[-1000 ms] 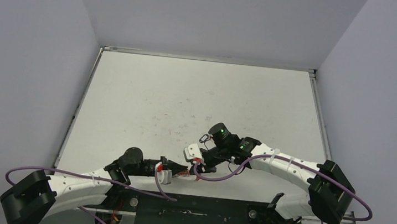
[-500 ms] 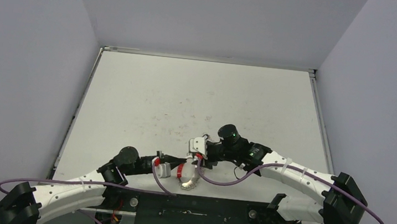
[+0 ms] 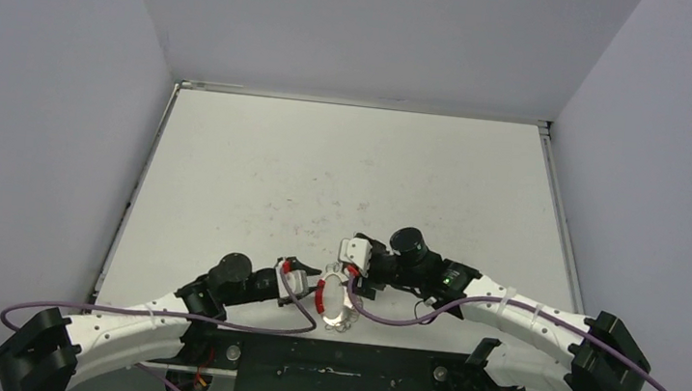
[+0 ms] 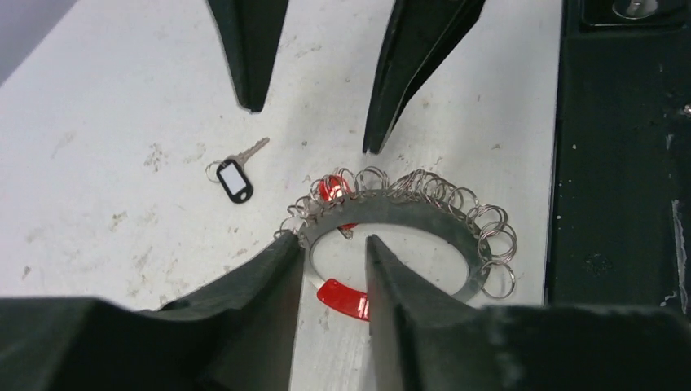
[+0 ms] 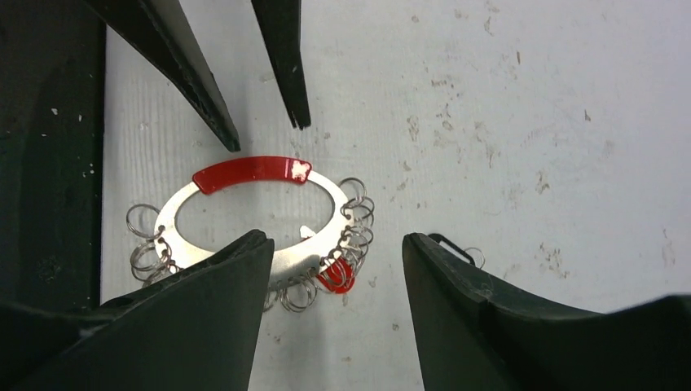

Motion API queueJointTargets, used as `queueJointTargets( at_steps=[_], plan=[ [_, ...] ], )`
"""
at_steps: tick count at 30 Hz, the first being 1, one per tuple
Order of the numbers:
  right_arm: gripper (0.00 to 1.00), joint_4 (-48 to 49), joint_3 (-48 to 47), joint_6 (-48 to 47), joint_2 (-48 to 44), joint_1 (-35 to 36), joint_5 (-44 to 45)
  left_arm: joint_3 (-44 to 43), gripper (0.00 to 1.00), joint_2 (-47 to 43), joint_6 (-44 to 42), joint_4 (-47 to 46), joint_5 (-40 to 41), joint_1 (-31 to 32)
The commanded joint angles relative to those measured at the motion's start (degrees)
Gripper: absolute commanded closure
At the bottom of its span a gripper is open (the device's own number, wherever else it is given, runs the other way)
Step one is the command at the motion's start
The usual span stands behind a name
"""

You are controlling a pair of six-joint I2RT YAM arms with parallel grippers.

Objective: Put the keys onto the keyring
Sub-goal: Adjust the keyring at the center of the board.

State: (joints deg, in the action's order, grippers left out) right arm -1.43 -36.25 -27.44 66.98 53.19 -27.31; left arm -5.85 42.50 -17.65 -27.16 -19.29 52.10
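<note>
**A:** Start at the left. How does the left gripper [image 4: 332, 243] stand?

**B:** Its fingers [image 4: 261, 293] are parted and clamped on nothing. The keyring [image 4: 424, 213] lies flat on the table [image 3: 325, 174], right at their tips. In the left wrist view one tip overlaps the ring's edge, and the red sleeve [image 4: 342, 297] shows in the gap between the two. Whether that tip touches the metal I cannot tell.

**A:** And seen from the other side?

**B:** The right wrist view has those two tips just beside the sleeve's outer edge, neither pinching it.

**A:** Where on the table is the ring?

**B:** Close to the near edge, just beside the black strip [image 3: 344, 362], between the two grippers. Small silver rings [image 4: 489, 236] crowd the arc opposite the sleeve, with a small red piece [image 5: 336, 275] among them.

**A:** Now the right gripper [image 5: 334, 236].

**B:** Its fingers are spread wide and hold nothing. In its own view one finger [image 5: 220, 301] covers part of the ring's strung arc, and the other stands over bare table. From the left wrist view both tips hang clear of the band, one near the strung rings.

**A:** And the loose key [image 4: 235, 177]?

**B:** It lies on the table beside the ring, on the side away from the black strip, apart from every finger. In the right wrist view only its dark loop peeks from behind a finger. From above I cannot pick it out.
</note>
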Motion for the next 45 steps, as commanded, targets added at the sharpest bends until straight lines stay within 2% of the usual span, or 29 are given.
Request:
queueJointTargets(
  at_steps=[1, 9, 16, 23, 34, 45],
  plan=[
    [0.37, 7.2, 4.7, 5.8, -5.3, -1.6, 7.0, -3.3, 0.62, 1.9, 8.6, -0.7, 5.4, 0.2],
    [0.31, 11.8, 11.9, 16.7, -9.9, -6.9, 8.8, -7.7, 0.43, 8.6, 20.9, 3.9, 11.3, 0.2],
    [0.25, 16.2, 16.7, 26.0, -12.6, -10.7, 8.8, -15.0, 0.41, 17.4, 27.9, 7.2, 10.5, 0.3],
    [0.24, 18.6, 18.9, 34.3, -12.9, -16.0, 10.0, -22.4, 0.50, 29.3, 30.9, 6.8, 7.5, 0.8],
    [0.22, 23.1, 21.9, 44.1, -12.6, -24.9, 9.5, -37.1, 0.68, 42.4, 30.8, 19.2, 11.2, 5.1],
    [0.21, 24.6, 23.0, 46.5, -12.6, -28.5, 9.0, -42.2, 0.69, 47.6, 31.2, 26.2, 17.5, 9.0]
  ],
)
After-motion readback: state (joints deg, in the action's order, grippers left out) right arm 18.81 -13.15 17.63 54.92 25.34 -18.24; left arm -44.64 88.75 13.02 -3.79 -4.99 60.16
